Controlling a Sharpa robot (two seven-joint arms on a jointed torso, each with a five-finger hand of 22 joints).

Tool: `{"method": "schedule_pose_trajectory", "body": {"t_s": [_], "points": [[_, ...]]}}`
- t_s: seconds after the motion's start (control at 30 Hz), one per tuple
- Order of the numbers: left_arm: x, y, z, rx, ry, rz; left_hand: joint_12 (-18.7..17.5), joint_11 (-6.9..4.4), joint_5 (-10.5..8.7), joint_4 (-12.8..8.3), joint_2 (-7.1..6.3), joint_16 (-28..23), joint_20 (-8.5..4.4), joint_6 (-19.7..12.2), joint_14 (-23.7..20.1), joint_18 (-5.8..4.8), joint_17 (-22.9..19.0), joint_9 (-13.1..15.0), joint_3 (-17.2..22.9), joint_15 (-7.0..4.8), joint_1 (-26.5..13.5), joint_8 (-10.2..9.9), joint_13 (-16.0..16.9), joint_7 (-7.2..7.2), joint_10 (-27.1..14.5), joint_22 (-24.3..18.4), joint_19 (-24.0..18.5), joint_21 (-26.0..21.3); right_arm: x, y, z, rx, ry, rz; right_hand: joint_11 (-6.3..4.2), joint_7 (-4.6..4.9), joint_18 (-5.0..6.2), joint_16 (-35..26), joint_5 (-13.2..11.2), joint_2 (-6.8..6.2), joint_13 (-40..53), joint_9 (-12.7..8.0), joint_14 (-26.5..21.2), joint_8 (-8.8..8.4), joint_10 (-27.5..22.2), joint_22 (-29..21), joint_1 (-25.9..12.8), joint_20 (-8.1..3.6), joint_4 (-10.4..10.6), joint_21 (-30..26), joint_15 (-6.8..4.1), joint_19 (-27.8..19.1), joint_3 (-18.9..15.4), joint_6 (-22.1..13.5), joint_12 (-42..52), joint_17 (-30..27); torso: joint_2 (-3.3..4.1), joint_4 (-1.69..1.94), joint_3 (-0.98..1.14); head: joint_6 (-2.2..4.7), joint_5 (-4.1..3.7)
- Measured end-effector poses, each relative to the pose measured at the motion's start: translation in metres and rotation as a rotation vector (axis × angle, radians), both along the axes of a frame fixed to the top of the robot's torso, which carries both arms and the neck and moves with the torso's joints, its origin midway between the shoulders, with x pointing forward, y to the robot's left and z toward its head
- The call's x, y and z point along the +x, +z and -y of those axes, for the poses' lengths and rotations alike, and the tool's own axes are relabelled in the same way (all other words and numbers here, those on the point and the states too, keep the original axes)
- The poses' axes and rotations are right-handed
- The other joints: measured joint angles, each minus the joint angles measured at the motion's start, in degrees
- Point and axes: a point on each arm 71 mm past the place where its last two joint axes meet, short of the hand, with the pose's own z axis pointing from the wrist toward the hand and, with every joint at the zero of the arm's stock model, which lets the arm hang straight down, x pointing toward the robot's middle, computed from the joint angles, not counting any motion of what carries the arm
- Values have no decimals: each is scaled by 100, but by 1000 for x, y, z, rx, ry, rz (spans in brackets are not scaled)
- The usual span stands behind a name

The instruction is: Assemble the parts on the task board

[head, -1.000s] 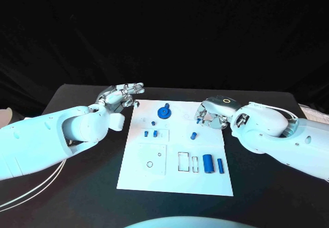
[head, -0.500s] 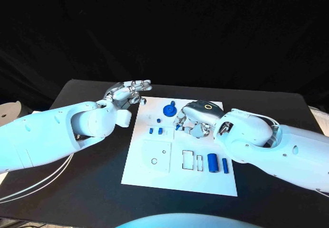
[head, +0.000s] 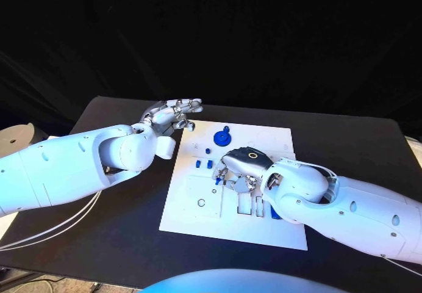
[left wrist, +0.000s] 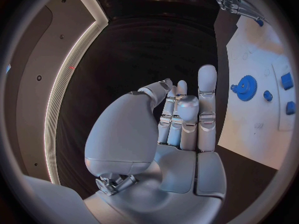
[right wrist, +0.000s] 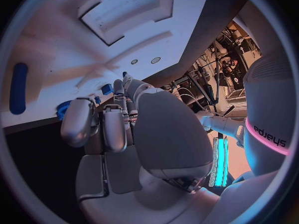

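The white task board lies mid-table. My right hand hovers over its middle with the fingers curled down, and a small blue peg sits pinched at its fingertips. A blue gear lies at the board's far end, also seen as the gear from the left wrist. Two small blue blocks stand just left of the right hand. My left hand is raised beside the board's far left corner, fingers straight and holding nothing.
Rectangular slots and a round hole lie in the board's near half. A blue cylinder lies on the board, half under my right forearm. A pale round object sits off the black table's left edge.
The camera has shifted. My right hand has moved from the board's right edge to over its middle, carrying the small blue peg. The left hand stays by the far left corner.
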Motion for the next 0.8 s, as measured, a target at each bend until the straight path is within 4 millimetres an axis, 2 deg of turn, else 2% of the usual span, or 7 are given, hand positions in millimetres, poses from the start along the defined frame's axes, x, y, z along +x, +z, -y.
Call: {"method": "schedule_pose_trajectory", "body": {"t_s": [0.27, 0.8], "points": [[0, 0, 0, 0, -2, -2, 0, 0, 0, 0, 0, 0, 0, 0, 0, 0, -1, 0, 0, 0, 0, 0, 0, 0, 0, -4, 0, 0, -2, -7, -1, -12, 8, -21, 0, 7, 0, 0, -3, 10, 0, 0, 0, -6, 0, 0, -10, 0, -11, 0, 0, 0, 11, -6, 0, 0, -2, -8, 4, -33, 52], [1, -1, -3, 3, 2, -7, 22, 0, 0, 0, 0, 0, 0, 0, 0, 0, -7, 0, 0, 0, 0, 0, 0, 0, 0, -17, 0, -38, -5, -7, -3, -22, 23, -33, 1, 20, 0, 0, 12, 14, -1, -13, 0, 6, 1, -2, -46, 0, -18, 0, 0, 0, 16, -18, 0, -1, -4, -6, 9, -58, 80]]}}
